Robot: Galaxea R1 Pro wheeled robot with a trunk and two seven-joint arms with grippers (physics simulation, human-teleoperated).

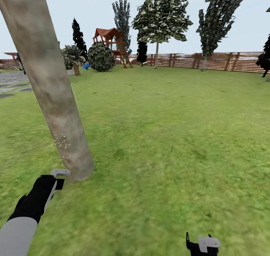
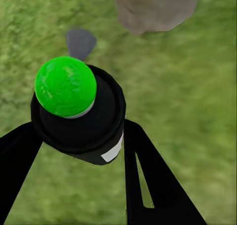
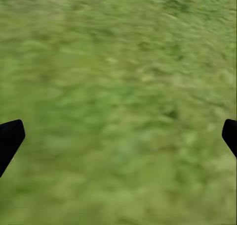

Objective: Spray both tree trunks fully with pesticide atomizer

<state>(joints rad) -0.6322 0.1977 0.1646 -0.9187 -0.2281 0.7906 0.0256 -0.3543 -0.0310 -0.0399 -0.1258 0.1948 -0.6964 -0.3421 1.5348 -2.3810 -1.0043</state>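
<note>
The left gripper (image 2: 84, 151) is closed around the spray bottle (image 2: 81, 116), its two black fingers (image 2: 148, 180) pressed to the bottle's dark body; in the left wrist view the cap looks bright green. In the head view that gripper (image 1: 56, 179) sits at about eight o'clock, just beside the foot of the tree trunk (image 1: 48, 87), with a scatter of fine white specks (image 1: 62, 141) low on the bark.

The step in hand looks like spraying this trunk. To do it well, the nozzle should face the bark squarely and the arm should sweep upward and around, since the specks mark only a small patch and most of the column is bare.

The right gripper (image 3: 118, 131) hangs wide open and empty over the grass (image 3: 118, 86), low at five o'clock in the head view (image 1: 202, 244).

Farther out the lawn (image 1: 168, 128) lies open. At eleven o'clock stand a round bush (image 1: 101, 57) and a red play tower (image 1: 110, 42); slim trees (image 1: 161, 15) line the wooden fence (image 1: 217, 60) from one to two o'clock. Nothing blocks the arm except the trunk's own lean.
</note>
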